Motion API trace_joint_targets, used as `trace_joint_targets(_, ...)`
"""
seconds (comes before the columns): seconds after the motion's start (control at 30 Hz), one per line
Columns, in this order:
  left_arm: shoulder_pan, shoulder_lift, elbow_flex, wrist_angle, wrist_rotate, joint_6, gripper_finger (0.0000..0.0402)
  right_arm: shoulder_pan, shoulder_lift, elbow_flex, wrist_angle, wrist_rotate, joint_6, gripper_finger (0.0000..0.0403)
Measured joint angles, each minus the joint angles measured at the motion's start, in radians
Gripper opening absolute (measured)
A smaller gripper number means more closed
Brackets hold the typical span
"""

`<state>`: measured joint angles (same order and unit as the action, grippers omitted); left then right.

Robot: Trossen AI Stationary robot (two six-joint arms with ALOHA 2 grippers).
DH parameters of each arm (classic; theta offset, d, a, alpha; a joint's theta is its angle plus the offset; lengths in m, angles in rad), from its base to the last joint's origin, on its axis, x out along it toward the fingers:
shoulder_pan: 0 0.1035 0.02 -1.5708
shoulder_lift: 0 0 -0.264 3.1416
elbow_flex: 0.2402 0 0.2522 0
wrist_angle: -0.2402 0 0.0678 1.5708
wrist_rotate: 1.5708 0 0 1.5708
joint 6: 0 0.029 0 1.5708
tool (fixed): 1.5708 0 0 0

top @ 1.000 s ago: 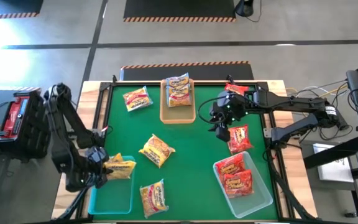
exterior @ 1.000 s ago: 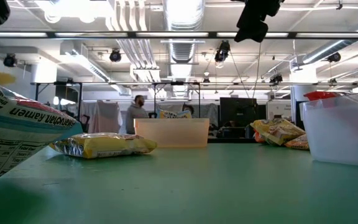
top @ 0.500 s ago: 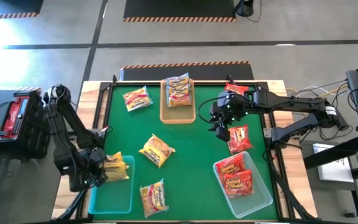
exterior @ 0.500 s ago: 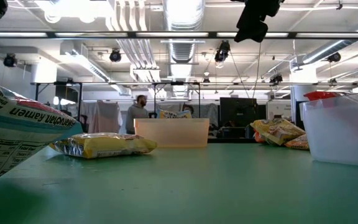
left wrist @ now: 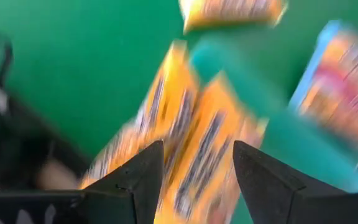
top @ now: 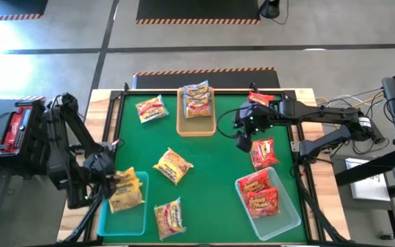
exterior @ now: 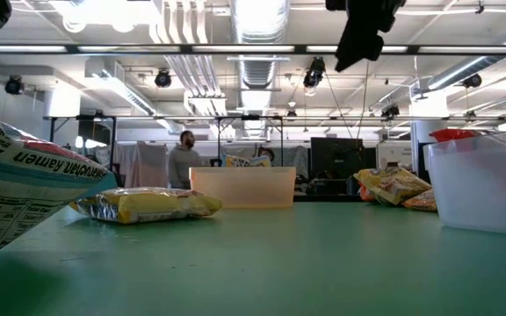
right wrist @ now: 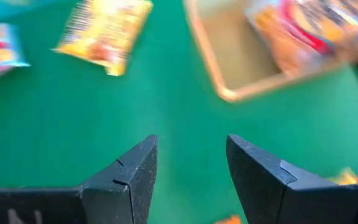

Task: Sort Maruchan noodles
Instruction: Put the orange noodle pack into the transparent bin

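The high view and the left wrist view show the left tool (top: 103, 184), fingers spread and empty, beside a yellow packet (top: 127, 190) lying in the teal tray (top: 122, 218). The right tool (top: 244, 140) hovers parted, empty, over the bench (top: 211, 158) near the tan tray (top: 196, 127).

Yellow noodle packet (exterior: 145, 204) (flat) before tan tray (exterior: 242, 187)

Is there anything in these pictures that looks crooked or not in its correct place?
Yes. The yellow packet by the left gripper lies tilted across the near-left teal tray's far end, partly over its rim rather than flat inside. The silvery-white packet in the tan tray also sticks out past its far edge.
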<state>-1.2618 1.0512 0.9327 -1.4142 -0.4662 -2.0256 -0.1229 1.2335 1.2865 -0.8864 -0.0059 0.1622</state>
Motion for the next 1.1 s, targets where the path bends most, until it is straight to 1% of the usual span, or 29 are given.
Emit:
trace_joint_targets(0.07, 0.006, 0.000, 0.020, -0.049, -0.105, -0.013, 0.0176, -0.010, 0.000, 0.000, -0.044, 0.051, 0.057, 0.0178)
trace_joint_targets(0.13, 0.023, -0.001, 0.027, -0.091, -0.174, -0.038, 0.0176, -0.025, 0.000, 0.000, -0.105, 0.077, 0.123, 0.0178)
trace_joint_targets(0.2, 0.050, -0.002, 0.026, -0.130, -0.203, -0.069, 0.0176, -0.041, 0.000, -0.005, -0.165, 0.086, 0.184, 0.0178)
trace_joint_targets(0.27, 0.080, -0.009, 0.022, -0.155, -0.205, -0.094, 0.0176, -0.057, 0.000, -0.018, -0.224, 0.087, 0.241, 0.0178)
trace_joint_targets(0.37, 0.135, -0.021, 0.011, -0.156, -0.230, -0.105, 0.0176, -0.078, 0.000, -0.054, -0.309, 0.078, 0.343, 0.0178)
trace_joint_targets(0.47, 0.185, -0.026, 0.007, -0.149, -0.302, -0.105, 0.0176, -0.089, 0.000, -0.116, -0.359, 0.013, 0.423, 0.0178)
trace_joint_targets(0.6, 0.230, -0.028, 0.007, -0.127, -0.405, -0.073, 0.0176, -0.087, 0.000, -0.212, -0.359, -0.054, 0.474, 0.0178)
trace_joint_targets(0.8, 0.266, -0.025, 0.007, -0.015, -0.479, 0.009, 0.0176, -0.088, 0.000, -0.335, -0.342, -0.058, 0.519, 0.0178)
trace_joint_targets(1.0, 0.282, -0.024, 0.007, 0.112, -0.562, 0.097, 0.0176, -0.089, 0.000, -0.456, -0.209, -0.125, 0.523, 0.0178)
trace_joint_targets(1.1, 0.285, -0.024, 0.008, 0.145, -0.569, 0.109, 0.0176, -0.089, 0.000, -0.513, -0.128, -0.151, 0.522, 0.0178)
